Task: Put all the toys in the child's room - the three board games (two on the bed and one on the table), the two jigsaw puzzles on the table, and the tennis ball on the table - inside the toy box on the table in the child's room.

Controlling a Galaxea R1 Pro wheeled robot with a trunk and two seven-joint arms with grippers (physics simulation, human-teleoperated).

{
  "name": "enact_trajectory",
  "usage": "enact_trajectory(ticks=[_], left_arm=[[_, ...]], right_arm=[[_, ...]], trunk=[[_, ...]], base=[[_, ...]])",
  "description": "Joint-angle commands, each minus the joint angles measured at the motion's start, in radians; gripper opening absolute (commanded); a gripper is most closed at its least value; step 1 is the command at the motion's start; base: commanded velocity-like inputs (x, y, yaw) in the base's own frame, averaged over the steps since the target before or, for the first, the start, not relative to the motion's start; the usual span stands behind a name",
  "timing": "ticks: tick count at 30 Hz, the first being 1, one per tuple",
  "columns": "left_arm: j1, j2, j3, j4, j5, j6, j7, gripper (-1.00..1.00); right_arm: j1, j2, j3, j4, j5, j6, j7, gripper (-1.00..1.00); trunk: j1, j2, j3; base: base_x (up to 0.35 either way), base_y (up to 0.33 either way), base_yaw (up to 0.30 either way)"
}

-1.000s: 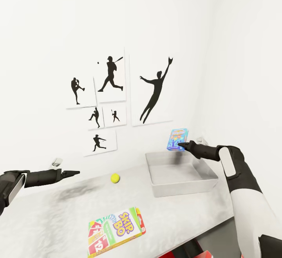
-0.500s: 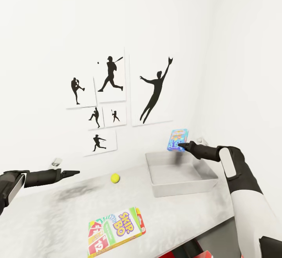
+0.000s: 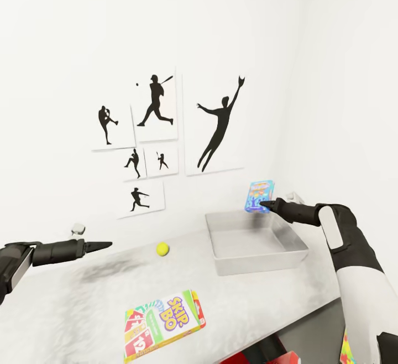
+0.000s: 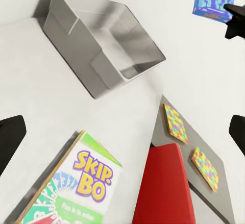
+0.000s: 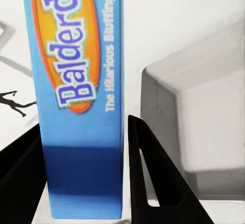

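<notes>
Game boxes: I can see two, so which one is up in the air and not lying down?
The blue Balderdash box, held upright by the right gripper above the toy box. The SKIP-BO box lies flat on the table.

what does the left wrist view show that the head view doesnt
Left wrist view alone: two jigsaw puzzles in full.

Head view alone: the tennis ball and wall silhouettes.

Both: the toy box, the SKIP-BO box, and the blue game in the right gripper.
</notes>
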Motion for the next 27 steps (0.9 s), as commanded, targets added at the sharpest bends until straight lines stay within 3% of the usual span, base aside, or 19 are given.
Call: enact_trajectory(ticks=[1,5,10,15,21,27], left_arm=[[0.000,0.000,0.000,0.000,0.002,0.010,-0.004,1.00],[0.001,0.000,0.000,0.000,0.002,0.008,-0.005,1.00],[0.002,0.000,0.000,0.000,0.002,0.008,-0.005,1.00],[0.002,0.000,0.000,0.000,0.001,0.008,-0.005,1.00],[0.002,0.000,-0.001,0.000,0.000,0.007,-0.005,1.00],[0.002,0.000,-0.001,0.000,0.000,0.007,-0.004,1.00]], right_arm=[[-0.002,-0.002,-0.002,0.008,0.008,0.004,0.010,-1.00],[-0.010,-0.018,0.002,0.058,0.010,0.004,0.009,-1.00],[-0.085,-0.051,0.091,0.185,0.011,0.004,0.007,-1.00],[-0.155,-0.066,0.118,0.307,0.017,0.004,0.002,-1.00],[-0.231,-0.071,0.155,0.412,0.076,0.004,-0.022,-1.00],[-0.280,-0.071,0.162,0.481,0.109,0.004,-0.033,-1.00]], trunk=[[0.000,-0.001,-0.002],[0.000,-0.001,-0.009],[0.000,-0.001,-0.017],[0.000,-0.001,-0.025],[0.000,-0.001,-0.035],[0.000,-0.001,-0.045]], base=[[0.000,0.000,0.000],[0.000,0.000,0.000],[0.000,0.000,0.000],[0.000,0.000,0.000],[0.000,0.000,0.000],[0.000,0.000,0.000]])
